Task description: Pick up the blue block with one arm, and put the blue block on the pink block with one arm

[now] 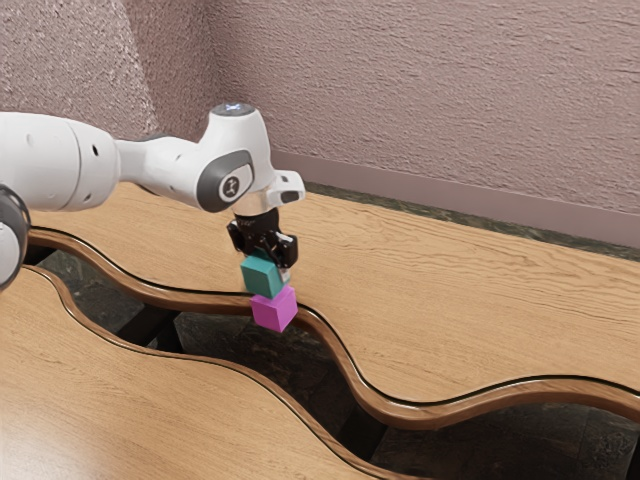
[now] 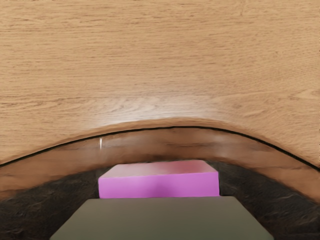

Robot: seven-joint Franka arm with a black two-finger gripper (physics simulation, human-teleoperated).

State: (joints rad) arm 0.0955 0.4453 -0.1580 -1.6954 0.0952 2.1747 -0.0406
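Hand: my gripper (image 1: 263,262) hangs straight above the pink block (image 1: 274,310). Its black fingers are narrowed onto the upper sides of the blue block (image 1: 262,279), and I read that as a hold.
Blue block: it renders teal. It sits directly over the pink block, turned slightly askew to it. I cannot tell whether it touches the pink block or hangs just above it.
Pink block: it stands on the table (image 1: 450,300) right at the wavy edge, with the dark gap just beside it.
Handling (judged): a small rigid cube, light, with smooth flat faces. It may twist if pinched off-centre.
Grip point: two opposite side faces, centred, as the fingers sit now.
Exterior view gives: the finger hold, the stacking line and the skew between the cubes.
Wrist view gives: the pink block's top face past the blurred grey-green block under my hand, which tells me how the two overlap.
Risk (judged): a sideways nudge could send the pink block off the edge.
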